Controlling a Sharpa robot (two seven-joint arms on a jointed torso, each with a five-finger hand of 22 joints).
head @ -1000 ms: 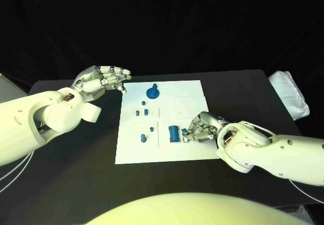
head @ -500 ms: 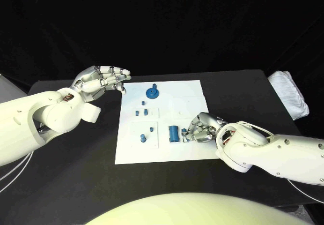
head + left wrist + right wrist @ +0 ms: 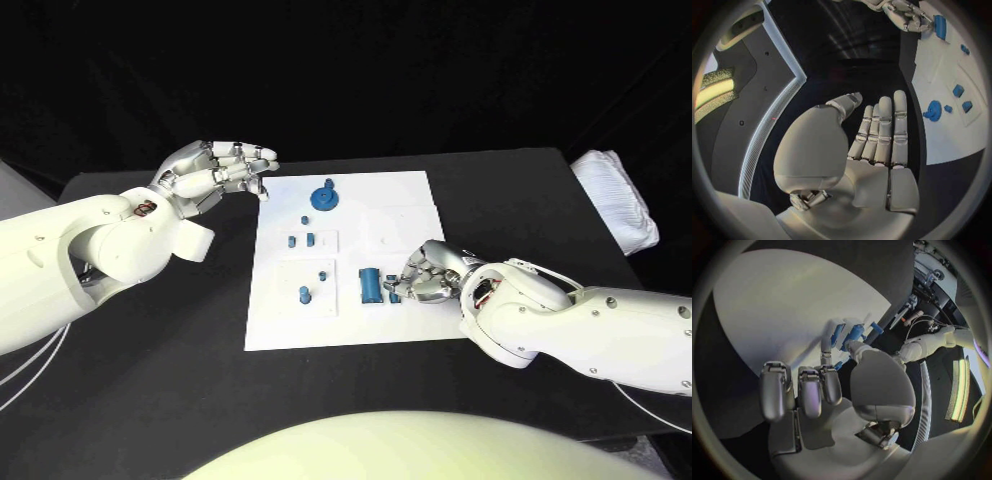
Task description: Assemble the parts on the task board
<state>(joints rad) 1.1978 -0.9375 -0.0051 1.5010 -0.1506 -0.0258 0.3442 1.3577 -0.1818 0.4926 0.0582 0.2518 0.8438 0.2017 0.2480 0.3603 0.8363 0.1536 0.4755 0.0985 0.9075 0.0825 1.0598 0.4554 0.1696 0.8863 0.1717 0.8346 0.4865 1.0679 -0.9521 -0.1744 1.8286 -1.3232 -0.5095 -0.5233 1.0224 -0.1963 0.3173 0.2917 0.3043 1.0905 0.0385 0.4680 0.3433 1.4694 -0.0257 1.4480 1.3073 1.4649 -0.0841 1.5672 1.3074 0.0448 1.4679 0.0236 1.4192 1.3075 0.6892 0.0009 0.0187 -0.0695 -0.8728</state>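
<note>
The right hand (image 3: 423, 275), fingers curled round a small blue part (image 3: 394, 295), has barely shifted, so seating continues at the task board's (image 3: 389, 325) five o'clock.

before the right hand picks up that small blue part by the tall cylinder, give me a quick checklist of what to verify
1. Right hand over the task board, beside the blue cylinder: ok.
2. Small blue part at its fingertips, gripped or only touched: cannot tell.
3. Left hand holds nothing, at the board's far left corner, off the parts: ok.
4. Blue gear and the other small pieces away from the right hand: ok.
5. Board lies flat on the black table: ok.
</note>
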